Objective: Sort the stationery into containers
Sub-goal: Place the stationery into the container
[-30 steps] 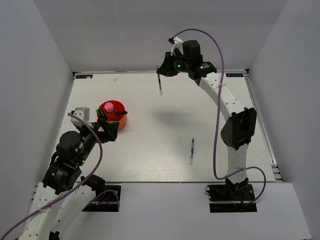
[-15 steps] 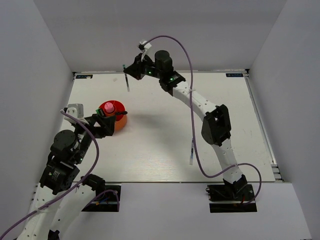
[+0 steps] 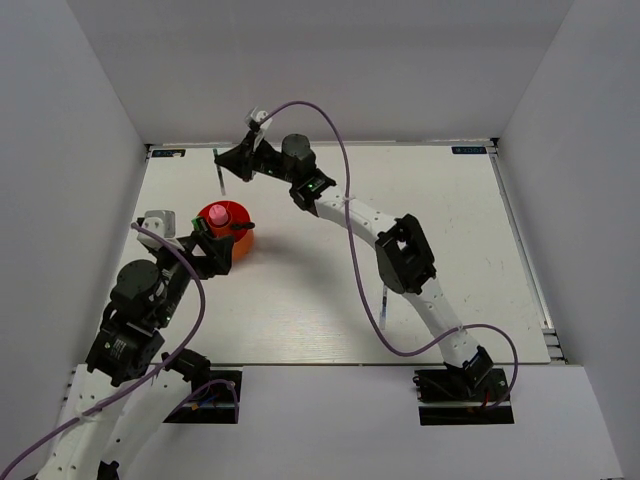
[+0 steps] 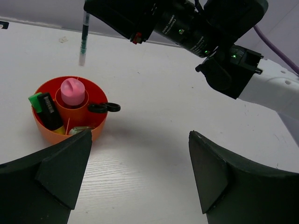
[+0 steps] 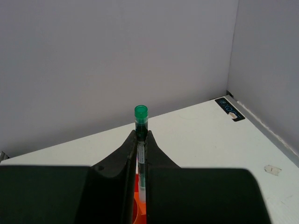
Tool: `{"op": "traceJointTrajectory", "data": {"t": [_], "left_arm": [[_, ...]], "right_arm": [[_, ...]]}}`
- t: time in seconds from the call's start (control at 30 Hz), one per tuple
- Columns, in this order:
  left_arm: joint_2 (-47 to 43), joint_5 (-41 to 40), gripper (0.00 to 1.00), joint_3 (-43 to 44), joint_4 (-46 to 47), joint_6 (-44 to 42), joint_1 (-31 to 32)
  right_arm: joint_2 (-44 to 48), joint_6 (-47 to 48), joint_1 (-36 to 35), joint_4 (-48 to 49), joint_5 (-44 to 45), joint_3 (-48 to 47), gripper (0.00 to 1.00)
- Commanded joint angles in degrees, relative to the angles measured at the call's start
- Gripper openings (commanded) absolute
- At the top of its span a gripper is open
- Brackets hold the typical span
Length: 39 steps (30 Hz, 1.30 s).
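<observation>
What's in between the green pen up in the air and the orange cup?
Nothing. In the left wrist view, the green pen hangs tip-down over the orange cup, and only bare white table shows between the pen's tip and the cup's rim.

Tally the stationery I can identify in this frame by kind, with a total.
Pens: 2, the held pen in the right gripper, the loose pen on the table
Highlighter: 1, in the organiser
Glue stick: 1
Scissors: 1
Total: 5; smaller bits in the organiser are too hidden to count

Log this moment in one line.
right fingers: shut on green pen, upright near red cup | left fingers: open, empty | second pen: on table
</observation>
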<state>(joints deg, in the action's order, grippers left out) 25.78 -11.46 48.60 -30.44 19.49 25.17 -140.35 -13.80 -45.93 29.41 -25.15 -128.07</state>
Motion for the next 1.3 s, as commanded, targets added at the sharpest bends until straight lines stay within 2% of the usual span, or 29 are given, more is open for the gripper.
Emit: {"op": "traceJointTrajectory", "data": {"t": [0.0, 0.4, 0.97, 1.13, 1.27], "left_arm": [[-1.08, -0.93, 0.95, -0.7, 0.03, -0.5, -0.38], [-1.96, -1.54, 0.95, -1.31, -0.32, -0.94, -0.38], [-3.1, -2.51, 0.95, -1.14, -2.08, -1.56, -0.38], [-3.28, -2.95, 0.95, -0.61, -2.87, -1.73, -0.38], [-3.54, -3.04, 0.95, -0.52, -3.14, -1.73, -0.38]], "right_arm": [[-1.93, -0.17, -0.65, 6.54, 1.94, -2.36, 0.0], [-6.51, 1.5, -2.14, 7.59, 3.35, -3.33, 0.0], [-7.74, 2.81, -4.08, 6.19, 3.26, -0.08, 0.0], [-7.83, 3.17, -3.99, 4.96, 2.91, 0.1, 0.2], [-7.74, 3.34, -4.16, 3.73, 2.65, 0.54, 0.26]]}}
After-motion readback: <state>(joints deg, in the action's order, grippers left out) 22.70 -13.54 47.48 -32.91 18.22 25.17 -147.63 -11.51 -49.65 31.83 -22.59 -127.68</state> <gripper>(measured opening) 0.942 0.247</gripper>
